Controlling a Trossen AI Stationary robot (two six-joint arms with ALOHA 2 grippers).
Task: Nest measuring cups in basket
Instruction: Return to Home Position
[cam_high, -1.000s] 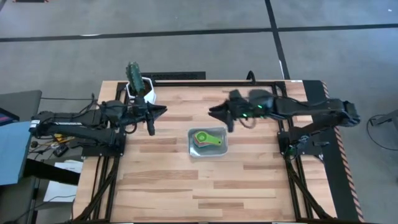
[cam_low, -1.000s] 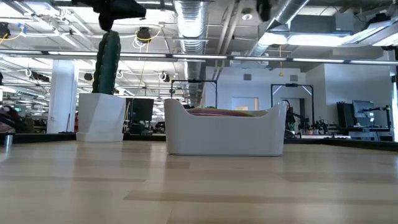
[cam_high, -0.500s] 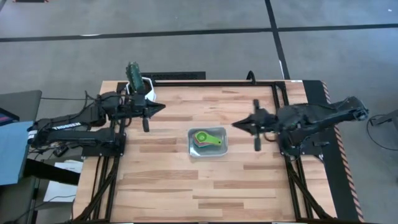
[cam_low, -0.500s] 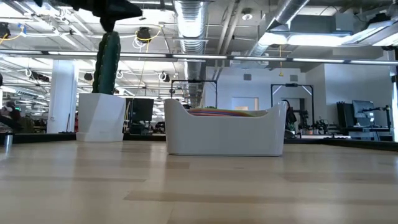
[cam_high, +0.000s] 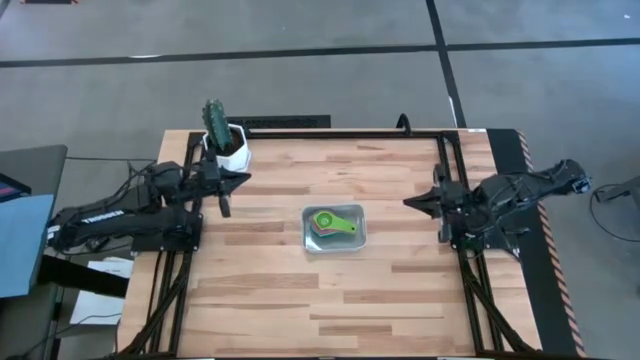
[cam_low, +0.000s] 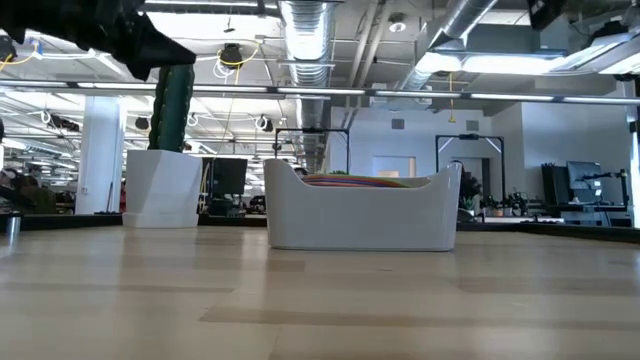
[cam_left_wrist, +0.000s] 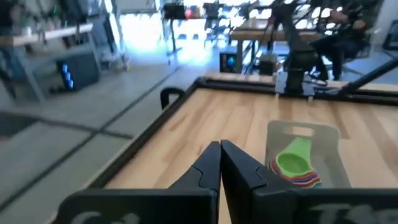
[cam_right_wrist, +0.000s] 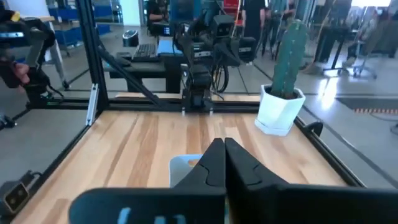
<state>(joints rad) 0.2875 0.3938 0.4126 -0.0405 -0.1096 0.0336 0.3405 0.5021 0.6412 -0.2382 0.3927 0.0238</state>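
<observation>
Pretty clearly a robotics lab in a big open industrial space. You've got exposed ducts (cam_low: 310, 25) and strip lights (cam_low: 500, 65) overhead, a bare concrete floor (cam_high: 300, 90), monitors (cam_low: 585, 180) in the back, and a butcher-block counter (cam_high: 300, 300) boxed in a black metal frame (cam_high: 340, 132).

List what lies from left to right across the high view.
Left gripper, fingers shut → basket holding the cups → right gripper, fingers shut. The cactus pot overlaps the left gripper sideways, so it is left out.
</observation>
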